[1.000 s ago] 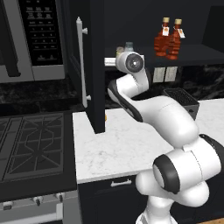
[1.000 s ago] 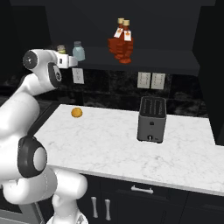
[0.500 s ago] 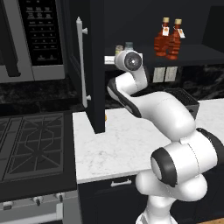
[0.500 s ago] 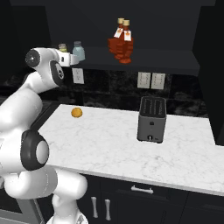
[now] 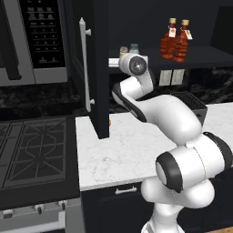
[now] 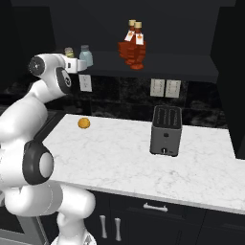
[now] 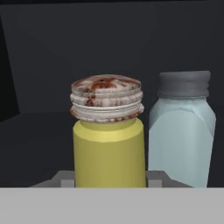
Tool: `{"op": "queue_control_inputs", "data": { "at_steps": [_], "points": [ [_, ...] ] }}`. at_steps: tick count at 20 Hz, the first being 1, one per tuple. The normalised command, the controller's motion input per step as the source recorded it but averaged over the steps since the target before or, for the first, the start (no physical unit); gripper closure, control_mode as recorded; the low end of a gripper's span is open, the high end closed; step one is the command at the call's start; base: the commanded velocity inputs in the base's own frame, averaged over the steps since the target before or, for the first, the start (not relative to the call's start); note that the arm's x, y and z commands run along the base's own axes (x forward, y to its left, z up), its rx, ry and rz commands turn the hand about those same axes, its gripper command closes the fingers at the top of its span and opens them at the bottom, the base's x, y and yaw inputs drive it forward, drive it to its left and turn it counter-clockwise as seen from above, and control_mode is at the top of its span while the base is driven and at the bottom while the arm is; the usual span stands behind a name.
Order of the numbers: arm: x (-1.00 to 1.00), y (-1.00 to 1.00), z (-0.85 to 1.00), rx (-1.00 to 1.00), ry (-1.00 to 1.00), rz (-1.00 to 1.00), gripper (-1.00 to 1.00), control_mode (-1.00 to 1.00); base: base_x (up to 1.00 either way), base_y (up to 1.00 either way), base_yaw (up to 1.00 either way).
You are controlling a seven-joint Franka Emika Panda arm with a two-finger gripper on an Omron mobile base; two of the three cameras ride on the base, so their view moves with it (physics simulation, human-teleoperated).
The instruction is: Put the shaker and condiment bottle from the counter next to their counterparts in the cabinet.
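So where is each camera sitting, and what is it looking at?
Left base view: behind the arm's left, facing the open cabinet; the white arm rises lower right.
Right base view: behind its right, facing the counter and toaster; the arm rises lower left.
Hand view: on the hand, facing the yellow shaker beside the blue-grey shaker.
Both base views share the two red bottles.

Black marbled backsplash (image 6: 119, 103) with white outlets (image 6: 165, 88) fills mid-frame; microwave (image 5: 38, 41) upper left, black stovetop (image 5: 32, 150) lower left, toaster (image 6: 165, 130) centre-right.
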Motion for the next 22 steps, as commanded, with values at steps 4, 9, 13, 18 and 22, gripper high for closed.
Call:
{"op": "queue_control_inputs", "data": {
  "at_steps": [4,9,13,18,22],
  "points": [
    [0.12,-0.02,-0.05,0.00,-0.04,0.00,1.00,-1.00,0.00,0.00,0.00],
    [0.13,-0.03,0.00,0.00,0.00,0.00,1.00,-1.00,0.00,0.00,0.00],
    [0.06,-0.04,-0.01,0.00,-0.02,0.00,1.00,-1.00,0.00,0.00,0.00],
    [0.03,-0.05,-0.02,0.00,-0.03,0.00,1.00,-1.00,0.00,0.00,0.00],
    [0.03,-0.03,-0.02,0.00,-0.02,0.00,-1.00,-1.00,0.00,0.00,0.00]
  ]
}}
